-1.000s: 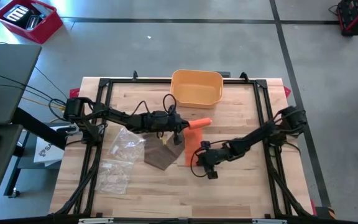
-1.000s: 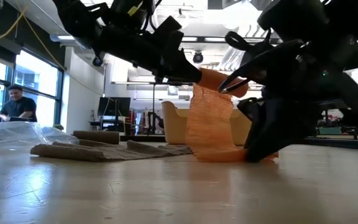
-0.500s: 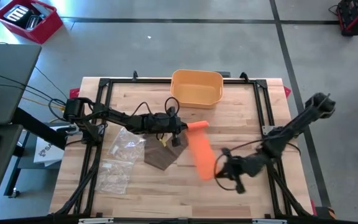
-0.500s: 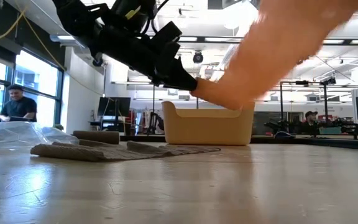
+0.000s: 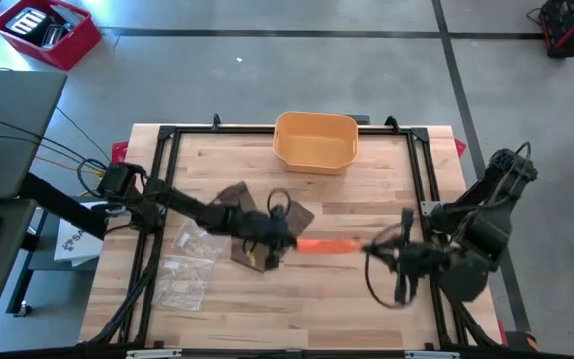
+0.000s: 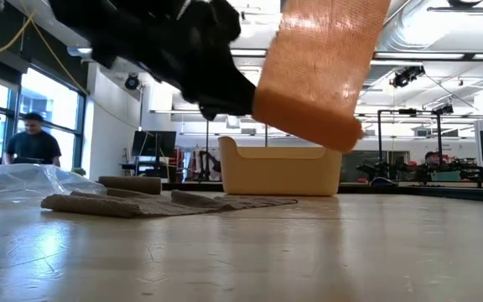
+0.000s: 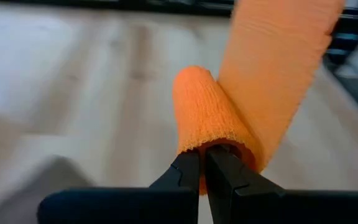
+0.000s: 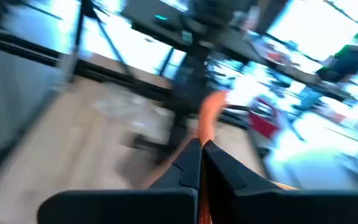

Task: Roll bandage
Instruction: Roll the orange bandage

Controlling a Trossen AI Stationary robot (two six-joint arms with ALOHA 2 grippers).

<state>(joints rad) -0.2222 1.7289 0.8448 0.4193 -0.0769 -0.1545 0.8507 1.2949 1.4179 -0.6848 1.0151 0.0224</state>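
An orange bandage [image 5: 332, 245] is stretched in the air between my two grippers, above the middle of the table. It is a broad strip in the low view [image 6: 325, 67]. My left gripper [image 5: 289, 242] is shut on its rolled end. My right gripper [image 5: 372, 250] is shut on the strip's other end, toward the table's right edge. My left gripper pinches the rolled end of the bandage [image 7: 207, 134] between its two fingers, coming level from the table's left. The roll is clear of the table and the strip [image 7: 278, 74] runs away from it. My right gripper pinches the strip's free end [image 8: 206, 121] between its two fingers, coming level from the table's right. The strip is seen edge-on here, drawn straight and clear of the table.
A brown bandage [image 6: 166, 203] lies flat on the table under my left arm. Clear plastic bags [image 5: 187, 261] lie at the near left. An orange bin [image 5: 315, 140] stands at the far middle. A black frame [image 5: 422, 189] runs around the table.
My right gripper has gone toward the table's right edge with the strip's free end. My left gripper has moved toward the near edge with the roll. The bandage, which hung with its lower end on the table, is now lifted clear and drawn out steeply upward from my left gripper to my right.
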